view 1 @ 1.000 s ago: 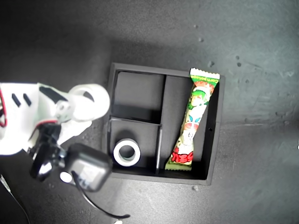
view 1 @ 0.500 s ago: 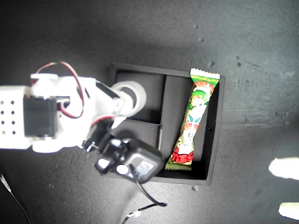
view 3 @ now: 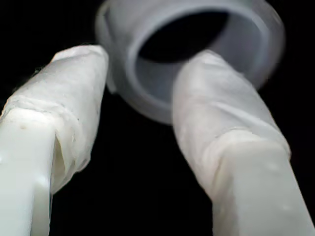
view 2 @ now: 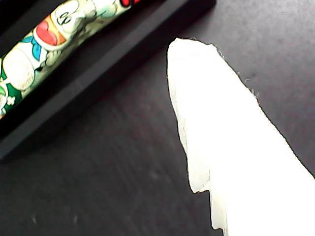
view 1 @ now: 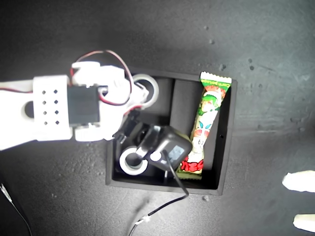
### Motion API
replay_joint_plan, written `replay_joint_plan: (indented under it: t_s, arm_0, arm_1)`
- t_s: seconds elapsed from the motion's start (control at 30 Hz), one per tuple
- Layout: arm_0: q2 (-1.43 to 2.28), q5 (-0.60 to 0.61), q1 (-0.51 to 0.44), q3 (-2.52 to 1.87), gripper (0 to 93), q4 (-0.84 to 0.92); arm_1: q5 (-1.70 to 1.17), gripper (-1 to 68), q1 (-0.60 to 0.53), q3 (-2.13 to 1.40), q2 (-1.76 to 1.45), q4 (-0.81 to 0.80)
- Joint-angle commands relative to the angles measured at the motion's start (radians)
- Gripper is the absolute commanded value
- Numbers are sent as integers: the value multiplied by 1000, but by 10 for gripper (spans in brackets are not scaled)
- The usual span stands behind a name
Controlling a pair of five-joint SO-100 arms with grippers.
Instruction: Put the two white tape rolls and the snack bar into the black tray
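Black tray (view 1: 224, 147) with snack bar (view 1: 204, 123), one tape roll (view 1: 133, 161) inside

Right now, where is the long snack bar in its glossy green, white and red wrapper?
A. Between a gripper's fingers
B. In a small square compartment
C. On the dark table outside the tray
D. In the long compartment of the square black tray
D: the snack bar lies in the long compartment of the black tray, at the exterior view's right, with no gripper on it.

White printed arm (view 1: 44, 113), black servo (view 1: 84, 104), red wires (view 1: 106, 55)
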State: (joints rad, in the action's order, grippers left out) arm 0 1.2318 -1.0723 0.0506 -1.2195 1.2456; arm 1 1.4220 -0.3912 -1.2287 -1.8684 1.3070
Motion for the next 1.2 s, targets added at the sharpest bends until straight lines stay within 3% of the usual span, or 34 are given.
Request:
replay_joint_plan:
  t_s: [0.0,0.3,0.47,0.6,0.8,1.17]
  arm_0:
    - [2,-9,18,52,167,28]
    - [55,-20,28,112,167,146]
    - [295,-29,48,92,108,290]
    - [620,-55,69,-152,52,261]
    - [1154,-109,94,-635,3,147]
    - [1763,-273,6,-1474,1,-163]
  arm_1:
    - [-198,299,8,48,-37,9]
    - [-189,299,11,100,-38,84]
    - [-130,290,51,259,-41,298]
    - [-51,241,106,351,-52,494]
    - [21,0,229,-57,-408,462]
    - [17,-4,354,-1042,-985,74]
